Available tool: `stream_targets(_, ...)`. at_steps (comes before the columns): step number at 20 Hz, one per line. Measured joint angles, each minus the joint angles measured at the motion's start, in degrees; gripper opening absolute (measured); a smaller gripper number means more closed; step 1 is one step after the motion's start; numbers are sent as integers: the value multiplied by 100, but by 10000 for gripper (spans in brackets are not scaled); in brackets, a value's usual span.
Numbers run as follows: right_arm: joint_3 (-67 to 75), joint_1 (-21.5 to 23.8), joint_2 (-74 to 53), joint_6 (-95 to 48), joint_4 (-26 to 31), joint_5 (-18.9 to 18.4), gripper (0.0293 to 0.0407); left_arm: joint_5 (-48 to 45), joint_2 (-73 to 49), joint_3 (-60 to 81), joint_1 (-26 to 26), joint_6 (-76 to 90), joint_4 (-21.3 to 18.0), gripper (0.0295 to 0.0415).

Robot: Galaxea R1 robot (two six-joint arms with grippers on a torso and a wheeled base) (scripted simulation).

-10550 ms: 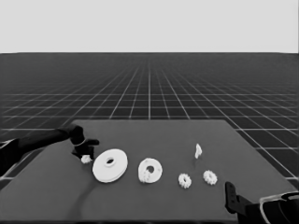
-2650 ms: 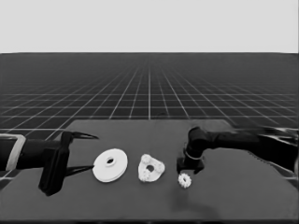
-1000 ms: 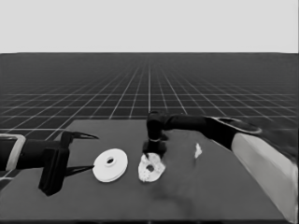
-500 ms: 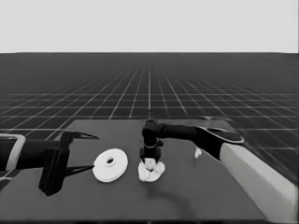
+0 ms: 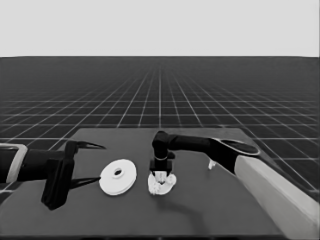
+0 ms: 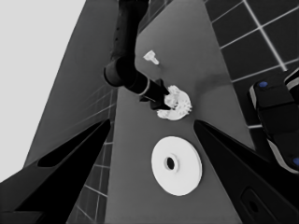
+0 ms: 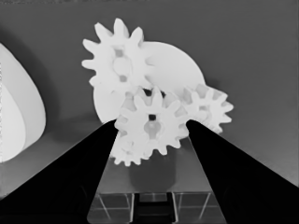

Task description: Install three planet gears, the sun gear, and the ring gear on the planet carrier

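The smaller round part lies mid-table with small toothed gears on it. In the right wrist view two gears sit on its face, and a third shows partly behind a finger. My right gripper stands straight above the part, shut on a fourth gear at the middle, whose teeth meet the others. The larger round part lies flat just to its left. My left gripper waits open at the table's left end, beside the larger part and not touching it.
A thin white piece stands to the right of the right gripper. The right arm's pale grey part fills the lower right corner. Dark machinery with blue lights shows past the table's edge.
My right gripper has carried a gear from the table's front right to the smaller round part and has come down over its middle. The left arm has not moved lately.
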Motion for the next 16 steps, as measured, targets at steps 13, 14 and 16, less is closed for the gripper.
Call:
stream_targets(13,-1,-16,0,770,1,0,309,0,0,0,0,0,0,385)
stream_targets(14,-2,-20,-1,830,1,1,309,0,0,0,0,0,0,385)
stream_targets(16,-3,-25,-2,950,0,1,309,0,0,0,0,0,0,385)
